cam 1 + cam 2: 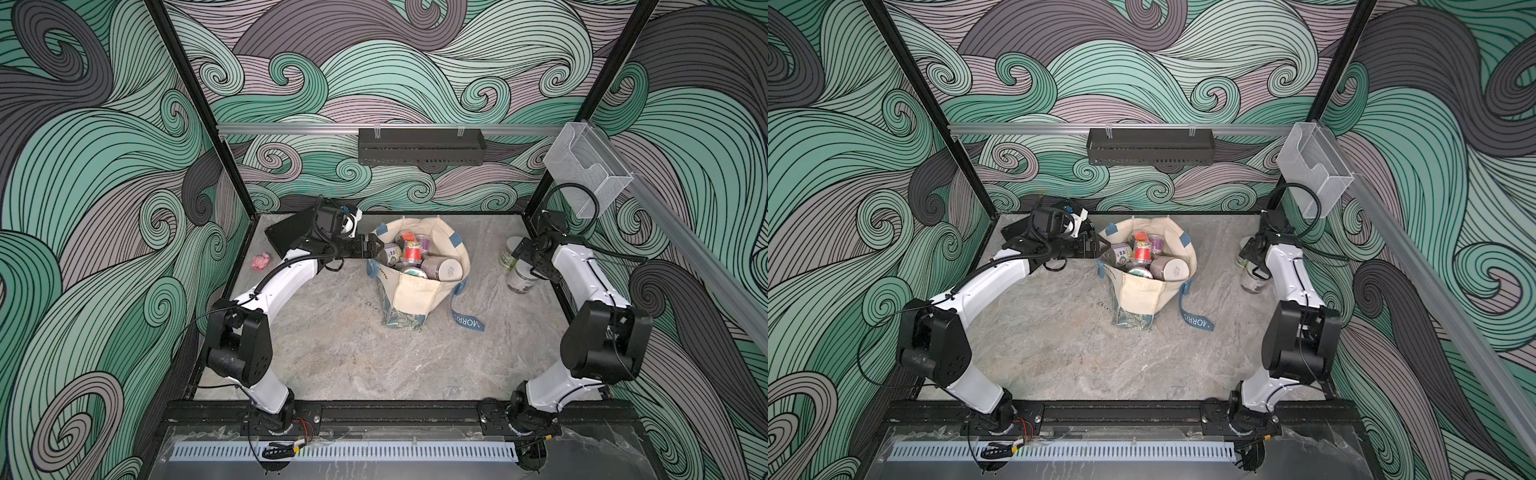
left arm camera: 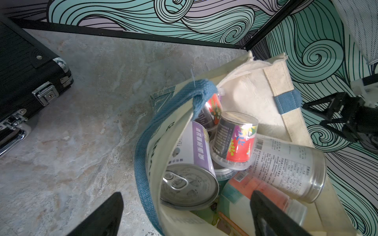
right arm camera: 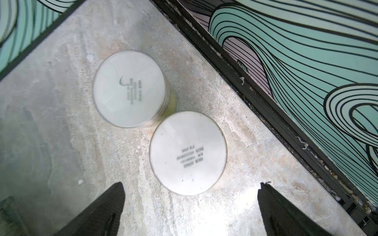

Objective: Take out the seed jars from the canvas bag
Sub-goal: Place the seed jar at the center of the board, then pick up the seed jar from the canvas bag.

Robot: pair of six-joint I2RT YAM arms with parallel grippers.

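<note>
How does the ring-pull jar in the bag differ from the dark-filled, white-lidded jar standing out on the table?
Place: the ring-pull jar sits inside the canvas bag; the dark-filled jar is out on the table.
Pose: the ring-pull jar lies tipped among other jars; the dark-filled jar stands upright.
Top: the ring-pull jar shows a silvery metal end; the dark-filled jar a flat white lid with print.
Both are cylinders.

Cream bag [image 1: 415, 291], blue straps [image 1: 467, 322], green leafy base [image 1: 401, 321]; white jar lids [image 3: 188, 153]; black case [image 2: 20, 71]; teal swirl walls [image 1: 374, 75].
</note>
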